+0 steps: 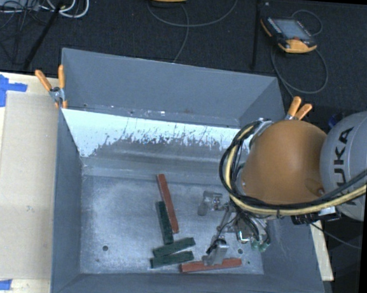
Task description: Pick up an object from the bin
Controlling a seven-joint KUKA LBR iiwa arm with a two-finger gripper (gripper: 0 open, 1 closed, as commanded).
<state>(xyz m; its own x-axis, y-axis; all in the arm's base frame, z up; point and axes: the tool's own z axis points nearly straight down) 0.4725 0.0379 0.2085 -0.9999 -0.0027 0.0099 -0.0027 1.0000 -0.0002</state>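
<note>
Where red-brown bar (193, 266) lies at bin (174, 103) front, tool (214, 252) poised above.

Single camera overhead, tilted somewhat sideways, looks down into grey bin (174, 103) (mid-range, whole floor visible); arm (284, 164) enters right.

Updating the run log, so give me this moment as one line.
hand: low over reddish-brown bar, front right of bin | bar: flat on floor | nearby: green bars, left
</note>
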